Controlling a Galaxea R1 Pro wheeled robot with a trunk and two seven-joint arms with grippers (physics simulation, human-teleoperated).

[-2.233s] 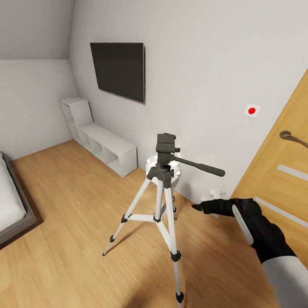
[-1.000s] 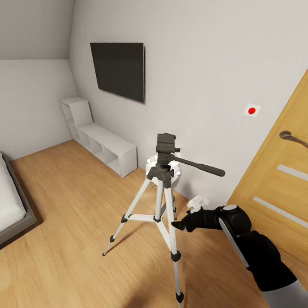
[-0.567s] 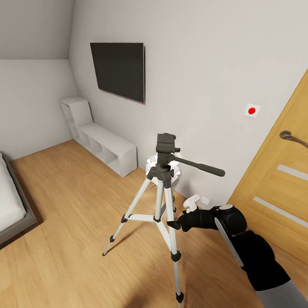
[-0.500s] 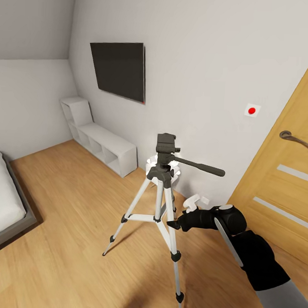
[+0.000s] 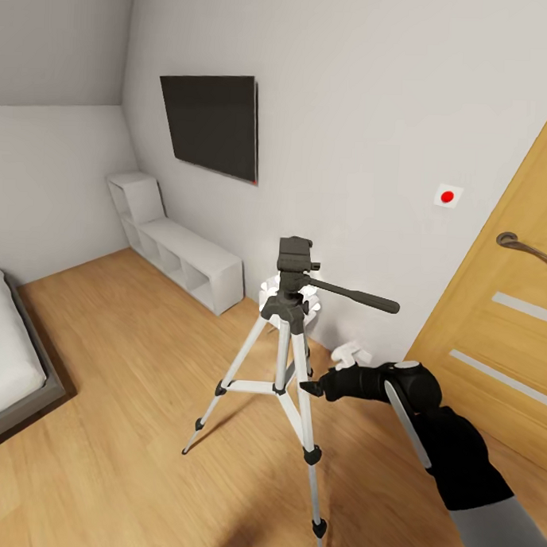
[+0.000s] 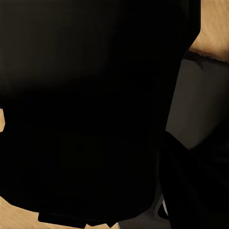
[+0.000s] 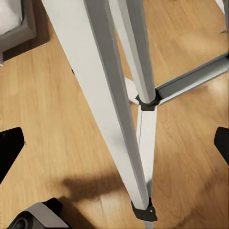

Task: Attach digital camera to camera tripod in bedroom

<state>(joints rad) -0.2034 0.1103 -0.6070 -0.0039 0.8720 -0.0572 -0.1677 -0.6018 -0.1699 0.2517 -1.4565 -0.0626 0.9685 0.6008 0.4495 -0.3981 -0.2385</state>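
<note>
The camera tripod [image 5: 290, 346] stands upright on the wood floor [image 5: 125, 394] in the middle of the bedroom, its silver legs spread and its black pan head bare, the long handle pointing right toward the wooden door [image 5: 502, 315]. No digital camera is mounted on it, and none can be made out near it.

The right gripper [image 5: 310, 388] now sits just beside the tripod's near right leg, about halfway up. Over the last two seconds it has travelled left from near the door and dropped a little, then risen slightly in the last half second. In the right wrist view the fingertips [image 7: 10, 145] stand wide apart at either edge, with the leg [image 7: 107, 95] running between them, nothing pinched.

The left wrist view is almost wholly dark, so whether the left gripper is spread or holding anything cannot be told.

Judging from this, the arm seems set to steady or shift the tripod by its leg; the attaching step itself is not yet begun.
</note>
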